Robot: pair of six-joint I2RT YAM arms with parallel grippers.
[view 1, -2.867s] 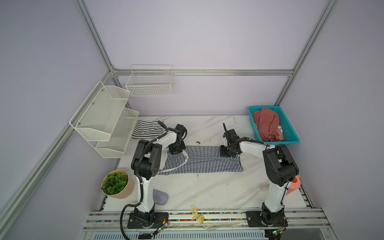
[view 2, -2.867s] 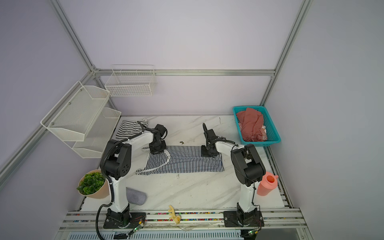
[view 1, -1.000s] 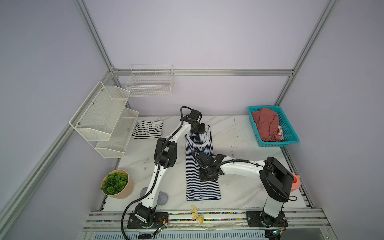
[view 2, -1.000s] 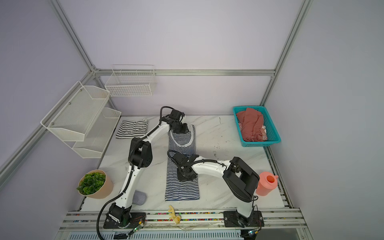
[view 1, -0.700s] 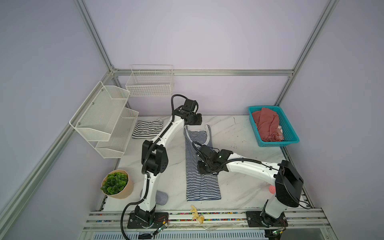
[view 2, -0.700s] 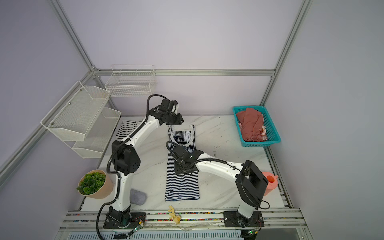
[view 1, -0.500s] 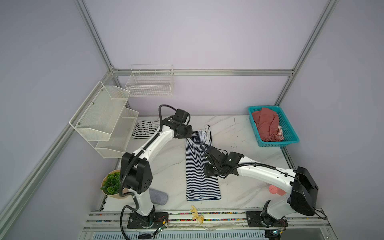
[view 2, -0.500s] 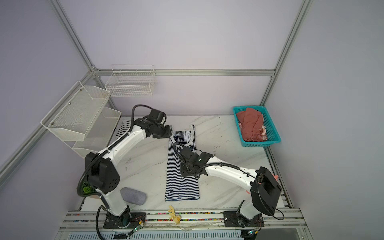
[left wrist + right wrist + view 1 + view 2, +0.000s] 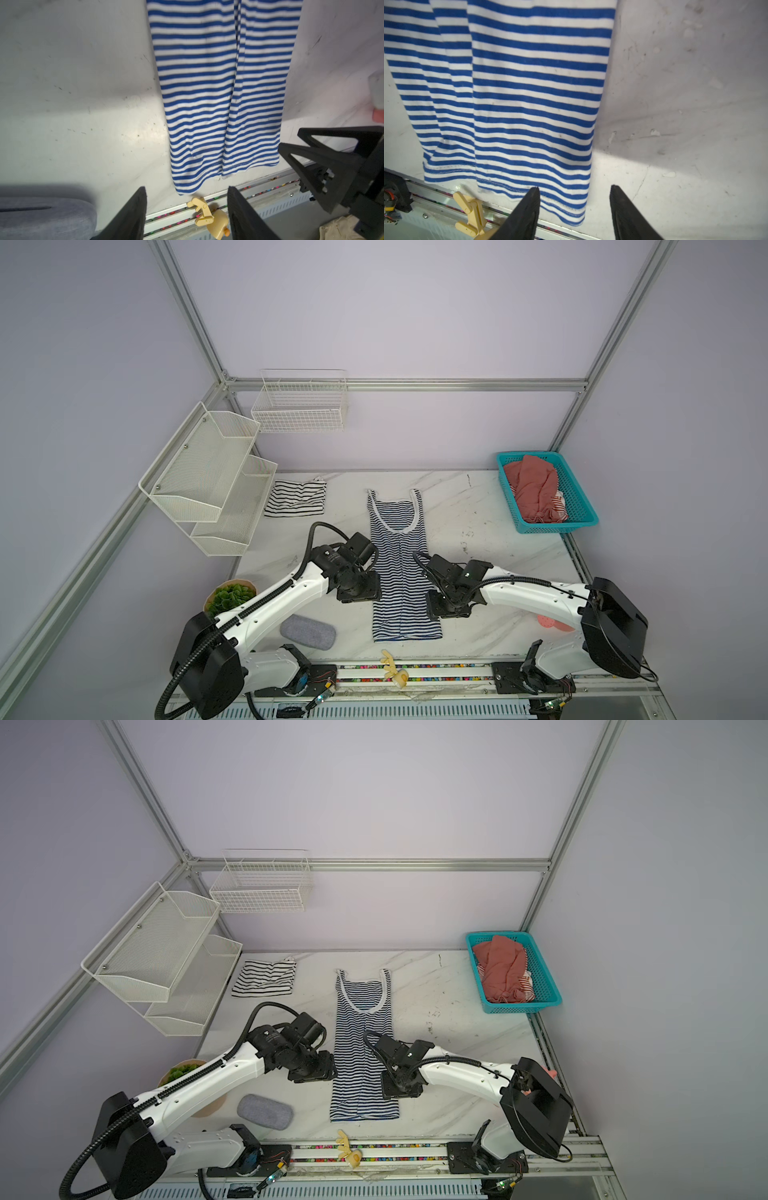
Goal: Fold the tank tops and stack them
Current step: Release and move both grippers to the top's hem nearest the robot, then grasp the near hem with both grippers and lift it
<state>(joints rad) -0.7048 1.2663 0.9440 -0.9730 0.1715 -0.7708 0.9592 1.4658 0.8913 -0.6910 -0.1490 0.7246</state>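
Bare white marble tabletop [image 9: 478,506] lies open between the long navy-striped tank top [image 9: 399,556] and the teal plastic basket [image 9: 557,526]. A white mesh two-tier shelf [image 9: 216,489] crowds the left edge, and a grey oval pad [image 9: 307,631] lies front-left.

Both top views are being lit softly and evenly, with faint shadows. In the wrist views the table [image 9: 62,62] is being darkened by a big shadow, with one bright patch being left. The grey pad [image 9: 41,216] is being shown blurry.
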